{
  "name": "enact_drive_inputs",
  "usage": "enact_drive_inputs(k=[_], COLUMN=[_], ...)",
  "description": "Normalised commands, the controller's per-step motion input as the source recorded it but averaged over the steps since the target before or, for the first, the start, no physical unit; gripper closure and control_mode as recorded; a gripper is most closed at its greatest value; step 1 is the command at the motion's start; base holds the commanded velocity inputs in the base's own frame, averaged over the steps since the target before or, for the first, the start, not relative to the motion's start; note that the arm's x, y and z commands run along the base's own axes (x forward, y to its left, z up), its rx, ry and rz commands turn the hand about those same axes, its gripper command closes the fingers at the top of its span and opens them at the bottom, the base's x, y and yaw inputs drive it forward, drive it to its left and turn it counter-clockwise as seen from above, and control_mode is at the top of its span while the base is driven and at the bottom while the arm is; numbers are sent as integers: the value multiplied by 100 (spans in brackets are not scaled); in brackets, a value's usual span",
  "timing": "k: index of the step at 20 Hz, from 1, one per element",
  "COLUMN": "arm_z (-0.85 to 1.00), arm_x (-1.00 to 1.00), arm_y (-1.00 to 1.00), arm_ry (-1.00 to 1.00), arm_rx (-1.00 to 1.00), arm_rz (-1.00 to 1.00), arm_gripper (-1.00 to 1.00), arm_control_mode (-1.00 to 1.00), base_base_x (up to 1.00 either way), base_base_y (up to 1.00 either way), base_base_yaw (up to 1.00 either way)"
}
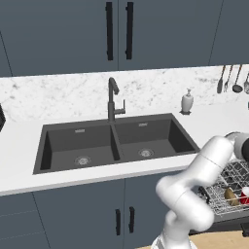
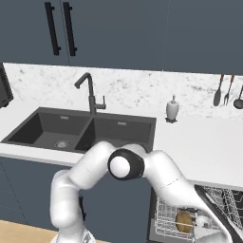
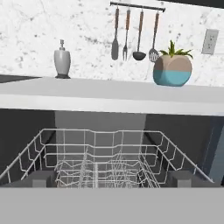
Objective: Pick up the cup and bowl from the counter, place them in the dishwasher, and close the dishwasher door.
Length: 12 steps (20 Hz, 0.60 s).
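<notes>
Silver wire rack (image 3: 105, 168) fills the lower middle of the hand view, a grid of thin rods with upright tines, sitting pulled out of the dark dishwasher (image 3: 26, 127) cavity. At the frame's bottom corners the gripper's (image 3: 112, 179) two blocky dark fingertips (image 3: 37, 178) stand wide apart with nothing between them. Above the rack runs the flat white edge of the worktop (image 3: 109, 103), plain and smooth. On it, from left to right across the upper frame, stand a rounded grey soap dispenser (image 3: 62, 61), four wooden-handled utensils (image 3: 133, 35) hanging from a black rail, and a round tan-and-teal plant pot (image 3: 172, 70).

In the left base view, the matte black double sink (image 1: 114, 143) sits at centre, and at lower right the rack holds a brownish rounded item (image 1: 231, 196) beside something red (image 1: 245, 196).
</notes>
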Motion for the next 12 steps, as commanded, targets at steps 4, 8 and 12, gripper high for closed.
enact_drive_inputs(k=[4,8,12], arm_z=[10,-4,-27], arm_x=[-56,-43,-11], arm_y=[0,0,0], arm_ry=[-52,-35,-19], arm_rx=[0,0,1], arm_rz=[7,5,5], arm_gripper=[-100,-100,-100], arm_control_mode=[-100,-100,-100], base_base_x=[0,0,0], base_base_y=[0,0,0], base_base_yaw=[0,0,0])
